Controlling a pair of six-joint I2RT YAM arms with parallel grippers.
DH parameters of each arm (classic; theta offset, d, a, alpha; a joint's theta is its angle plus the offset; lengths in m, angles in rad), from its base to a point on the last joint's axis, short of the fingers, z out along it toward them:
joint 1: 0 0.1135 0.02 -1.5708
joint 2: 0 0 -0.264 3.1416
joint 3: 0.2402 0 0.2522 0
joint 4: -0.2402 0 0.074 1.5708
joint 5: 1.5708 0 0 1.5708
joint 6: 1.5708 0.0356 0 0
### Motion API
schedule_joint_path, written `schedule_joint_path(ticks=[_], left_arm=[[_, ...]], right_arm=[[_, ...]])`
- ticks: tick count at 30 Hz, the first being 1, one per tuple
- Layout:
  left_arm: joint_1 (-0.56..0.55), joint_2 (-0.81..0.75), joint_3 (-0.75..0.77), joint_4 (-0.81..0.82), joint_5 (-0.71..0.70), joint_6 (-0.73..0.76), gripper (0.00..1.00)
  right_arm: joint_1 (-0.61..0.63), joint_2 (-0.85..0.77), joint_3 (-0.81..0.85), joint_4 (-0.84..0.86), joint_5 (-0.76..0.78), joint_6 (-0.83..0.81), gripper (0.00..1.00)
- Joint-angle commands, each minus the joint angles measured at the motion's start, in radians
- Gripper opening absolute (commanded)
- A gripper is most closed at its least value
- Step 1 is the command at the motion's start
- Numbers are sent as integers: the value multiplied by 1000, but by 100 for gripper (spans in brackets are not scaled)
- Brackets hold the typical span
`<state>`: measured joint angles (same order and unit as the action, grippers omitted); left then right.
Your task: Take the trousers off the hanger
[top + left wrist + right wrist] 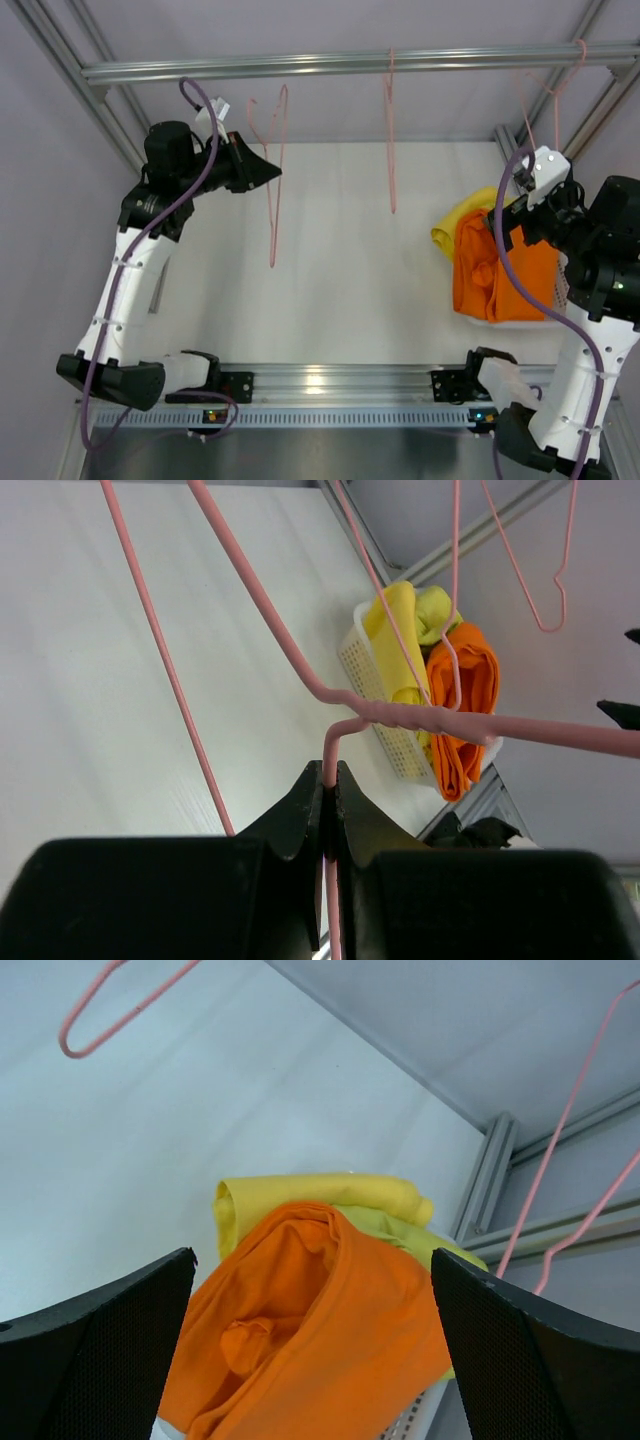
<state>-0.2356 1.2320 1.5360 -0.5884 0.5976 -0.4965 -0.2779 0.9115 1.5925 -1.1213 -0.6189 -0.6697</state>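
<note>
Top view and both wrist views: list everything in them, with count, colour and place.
orange trousers: 1, bright orange, on top of the pile in the basket, table's right side
yellow trousers: 1, yellow, under the orange pair in the basket
yellow-green trousers: 1, yellow-green, in the same pile
basket: 1, white, right side of the table
hangers: 3, pink wire, bare, two hung along the rail, one held in the left gripper
rail: 1, silver, overhead at the far side
table: 1, white
left gripper: 1, black, shut on the left hanger
right gripper: 1, black, open above the orange trousers
</note>
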Motion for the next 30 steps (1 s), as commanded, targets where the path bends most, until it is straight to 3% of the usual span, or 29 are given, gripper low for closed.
schedule_joint_path(ticks=[1, 13, 30], left_arm=[[-4, 41, 91, 2, -93, -36, 0], [-4, 285, 390, -22, -189, -94, 0], [-5, 397, 515, -10, -286, -117, 0]], right_arm=[[0, 32, 34, -12, -45, 99, 100], [2, 41, 20, 25, -53, 165, 100], [2, 17, -39, 35, -91, 176, 99]])
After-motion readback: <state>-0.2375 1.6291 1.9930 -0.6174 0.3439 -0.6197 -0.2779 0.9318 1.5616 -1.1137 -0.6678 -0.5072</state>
